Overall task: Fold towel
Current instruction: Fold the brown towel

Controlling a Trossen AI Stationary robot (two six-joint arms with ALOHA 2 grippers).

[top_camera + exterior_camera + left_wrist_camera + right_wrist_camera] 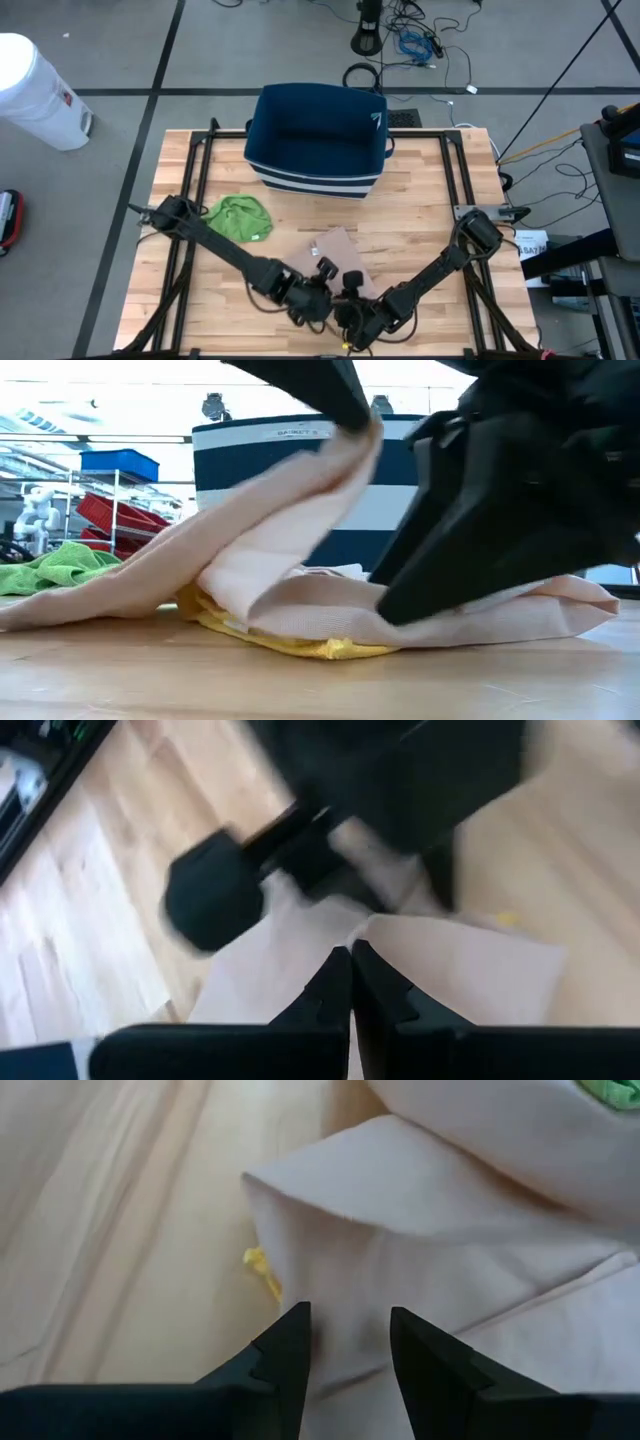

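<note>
Towel, pale pink-beige cloth, lies on the light wooden slatted table near its front edge, btwn both arms, w/ a yellow cloth bunched under it. Low view: one edge of the pink towel is lifted into a peak. Left gripper is fully shut, fingers pressed together, tips pinching the towel's lifted edge above the table. Right gripper is abt half open, fingers straddling a towel fold, not clamped. Crumpled green cloth sits left of the towel, apart from it. Navy fabric basket w/ white stripes stands at the table's back.
</note>
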